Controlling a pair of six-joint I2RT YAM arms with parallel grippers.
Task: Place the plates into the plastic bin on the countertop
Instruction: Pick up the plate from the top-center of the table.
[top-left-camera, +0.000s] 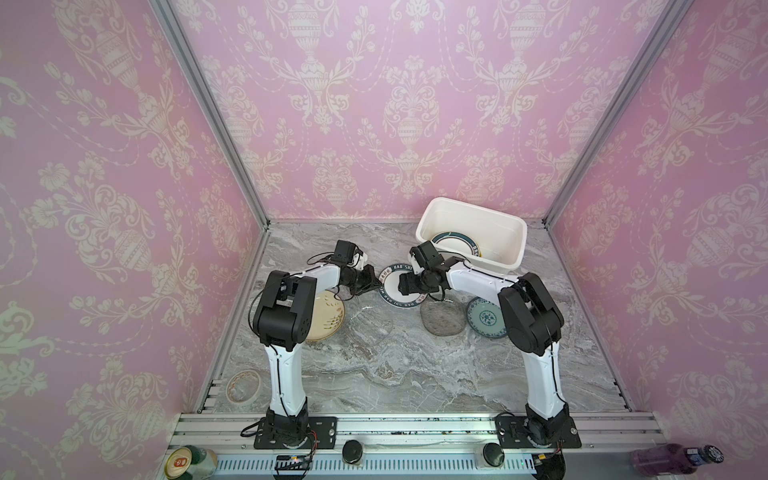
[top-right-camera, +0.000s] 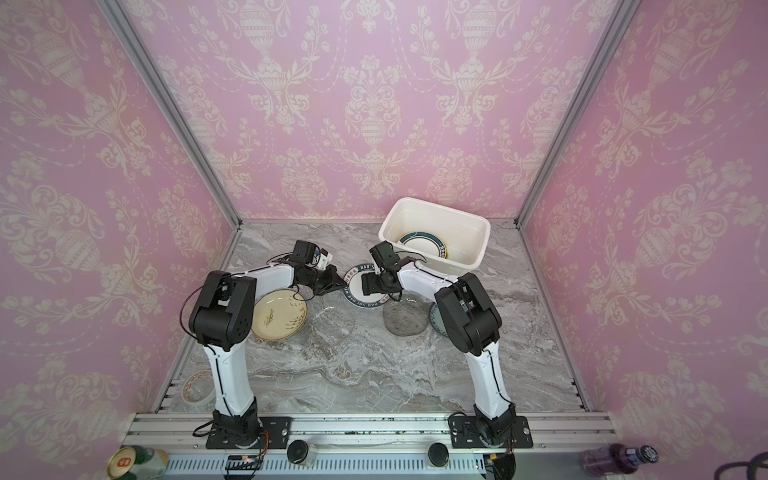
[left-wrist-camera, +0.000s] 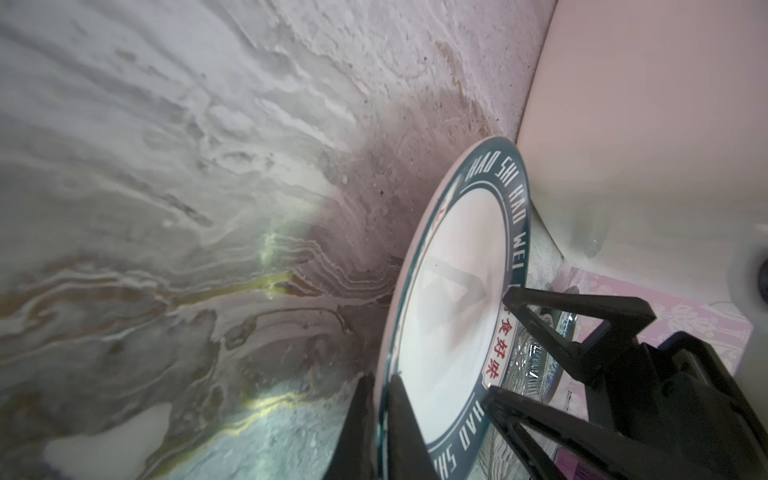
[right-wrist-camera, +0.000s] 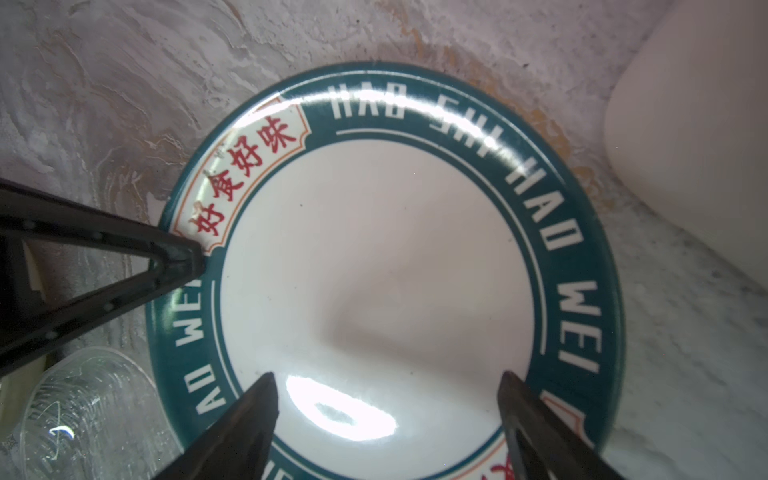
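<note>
A white plate with a dark teal lettered rim (top-left-camera: 390, 296) (top-right-camera: 356, 291) lies on the countertop (top-left-camera: 415, 374) between both arms, in front of the plastic bin (top-left-camera: 498, 226) (top-right-camera: 461, 224). My left gripper (top-left-camera: 376, 285) (left-wrist-camera: 380, 376) is shut on that plate's (left-wrist-camera: 453, 291) near-left rim, one finger under and one on top. My right gripper (top-left-camera: 401, 284) (right-wrist-camera: 386, 376) stands open just above the plate's (right-wrist-camera: 374, 270) white middle, holding nothing. Inside the bin lies another dark-rimmed plate (top-left-camera: 455, 243) (top-right-camera: 424, 243).
On the counter lie a cream plate (top-left-camera: 328, 316) under my left arm, a clear glass plate (top-left-camera: 372, 328), a grey plate (top-left-camera: 442, 318) and a teal patterned plate (top-left-camera: 484, 318) partly under my right arm. A tape roll (top-left-camera: 243, 386) sits front left. The bin wall (left-wrist-camera: 644, 124) is close by.
</note>
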